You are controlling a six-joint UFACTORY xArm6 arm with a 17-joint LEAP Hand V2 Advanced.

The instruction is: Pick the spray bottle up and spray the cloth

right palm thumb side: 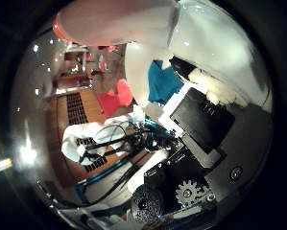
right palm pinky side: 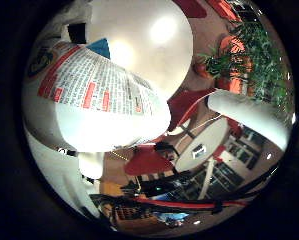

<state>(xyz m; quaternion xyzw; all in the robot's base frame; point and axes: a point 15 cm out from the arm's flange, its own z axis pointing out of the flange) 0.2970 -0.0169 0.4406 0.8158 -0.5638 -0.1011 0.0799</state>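
While your robot's right hand (right palm thumb side: 200, 143) looks out from its palm, the white plastic spray bottle with a red and black printed label (right palm pinky side: 96, 95) fills the left half of the little finger side view, so it sits very close against the palm. One white finger (right palm pinky side: 249, 117) reaches in from the right of that frame, just beside the bottle's rounded end. In the thumb side view the bottle's smooth white body runs across the top of the frame, with white and black finger parts pressed along its right side, and a geared part of the hand sits at the lower right. Your fingers appear curled round the bottle, gripping it.

You can see the blue cloth (right palm thumb side: 162, 81) in the upper middle of the thumb side view, right below the bottle's white body. A small corner of it also shows at the upper left of the little finger side view, behind the label. Green leafy plants in orange pots (right palm pinky side: 239, 55) stand at the upper right there
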